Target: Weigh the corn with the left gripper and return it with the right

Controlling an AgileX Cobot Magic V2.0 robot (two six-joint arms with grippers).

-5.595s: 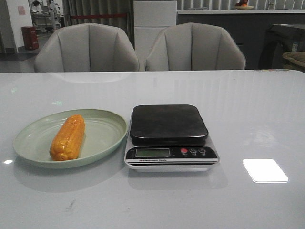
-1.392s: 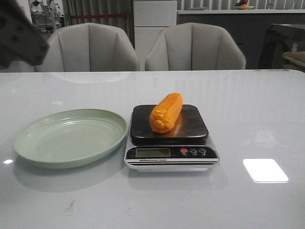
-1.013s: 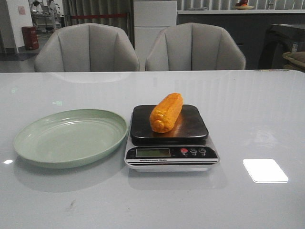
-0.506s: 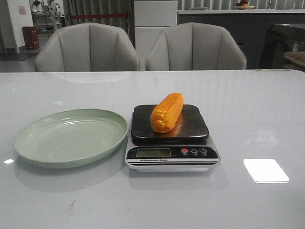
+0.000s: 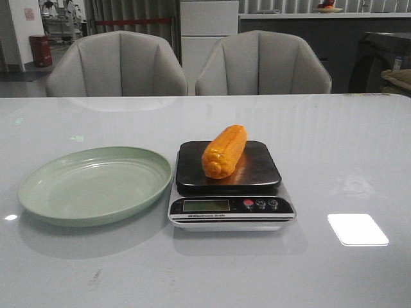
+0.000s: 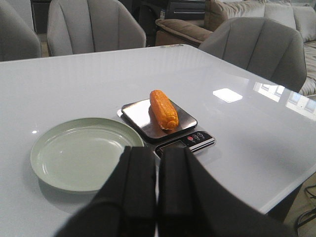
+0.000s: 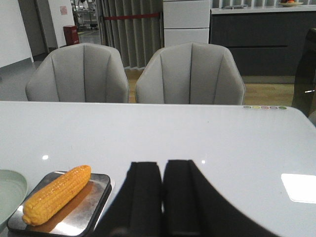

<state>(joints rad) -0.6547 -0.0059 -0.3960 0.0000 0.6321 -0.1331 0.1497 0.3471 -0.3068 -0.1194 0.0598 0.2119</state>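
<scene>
The orange-yellow kernelled corn (image 5: 224,151) lies diagonally on the black digital scale (image 5: 228,168), right of the pale green plate (image 5: 38,186); probably firm, light, roll-prone, best pinched mid-length. Left gripper (image 6: 157,190) and right gripper (image 7: 163,200) jaws clenched, empty

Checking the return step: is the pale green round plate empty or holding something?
Empty. The pale green round plate shows only its bare surface, and the orange-yellow corn cob lies on the black scale platform.

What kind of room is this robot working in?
Probably an office lounge or showroom rather than a kitchen: a glossy white table with padded grey chairs, a sofa behind, and dark cabinets along the wall.
</scene>
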